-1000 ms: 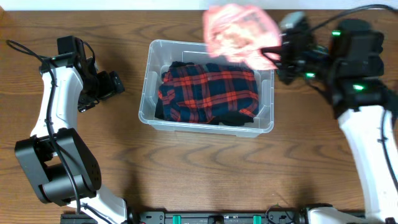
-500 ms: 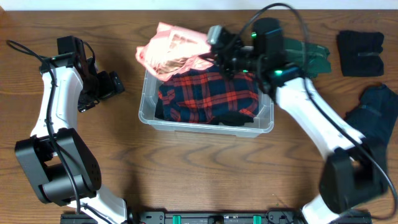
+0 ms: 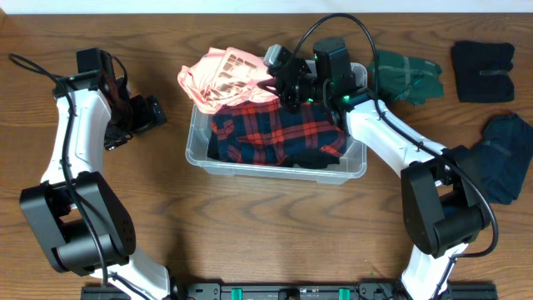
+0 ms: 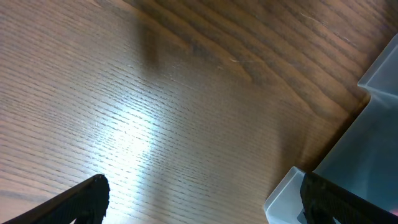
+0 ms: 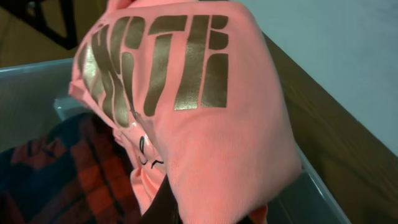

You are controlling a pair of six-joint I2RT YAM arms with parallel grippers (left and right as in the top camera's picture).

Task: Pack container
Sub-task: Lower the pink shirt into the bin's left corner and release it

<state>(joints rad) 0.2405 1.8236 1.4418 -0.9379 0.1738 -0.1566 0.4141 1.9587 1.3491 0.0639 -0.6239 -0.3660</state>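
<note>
At the centre of the overhead frame you have the container [image 3: 275, 171] on the table [image 3: 275, 233], with a red-and-navy plaid shirt [image 3: 279, 125] filling it. Over its upper edge your right gripper [image 3: 273, 83] is clenched on a pink shirt [image 3: 221, 75], which drapes across the bin's upper-left corner and spills outside the rim. In the right wrist view that pink cloth, with its gold lettering, fills the middle; plaid, bin wall, wood and a pale surface show around it. Your left gripper [image 3: 155, 112] sits at the left of the frame, near the bin but apart from it, fingers spread wide over bare wood and grasping nothing. At the upper right lie a green cloth [image 3: 405, 75], just beside the bin's corner, and a black cloth [image 3: 483, 71]; a dark blue cloth [image 3: 508, 154] lies at the right edge.
</note>
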